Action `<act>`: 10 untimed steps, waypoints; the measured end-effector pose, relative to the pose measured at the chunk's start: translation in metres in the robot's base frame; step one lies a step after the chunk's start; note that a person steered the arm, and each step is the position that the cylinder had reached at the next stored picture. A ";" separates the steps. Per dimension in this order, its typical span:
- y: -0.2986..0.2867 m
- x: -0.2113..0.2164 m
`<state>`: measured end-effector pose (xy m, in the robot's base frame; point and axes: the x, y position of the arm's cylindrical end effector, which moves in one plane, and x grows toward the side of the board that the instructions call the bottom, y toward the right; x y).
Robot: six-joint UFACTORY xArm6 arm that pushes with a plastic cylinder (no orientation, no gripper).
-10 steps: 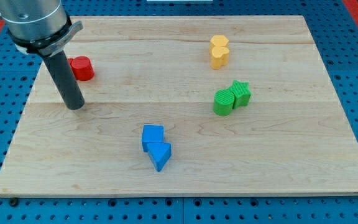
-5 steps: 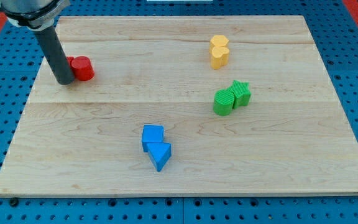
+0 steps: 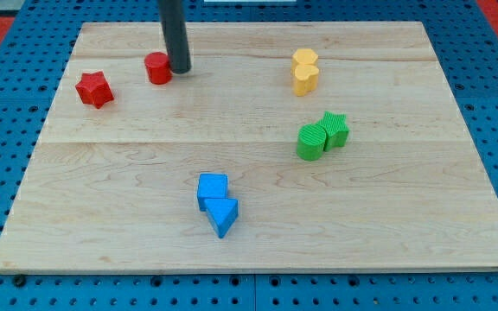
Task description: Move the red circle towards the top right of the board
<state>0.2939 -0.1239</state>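
Observation:
The red circle (image 3: 157, 67) stands on the wooden board (image 3: 258, 250) at the upper left of centre. My tip (image 3: 179, 69) rests on the board just to the circle's right, touching or almost touching it. The dark rod rises from there out of the view's top. A red star (image 3: 94, 88) lies apart, to the left of the circle and slightly below it.
Two yellow blocks (image 3: 304, 71) sit together at the upper right. A green circle (image 3: 311, 141) and a green star (image 3: 335, 129) touch at the right of centre. A blue cube (image 3: 212, 190) and a blue triangle (image 3: 222, 215) touch at the lower middle.
The rod swung from the left of the red pair to the right of the red circle. The red circle moved right and up, away from the red star, which shifted slightly left.

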 end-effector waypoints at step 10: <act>-0.129 -0.077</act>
<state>0.2170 -0.2531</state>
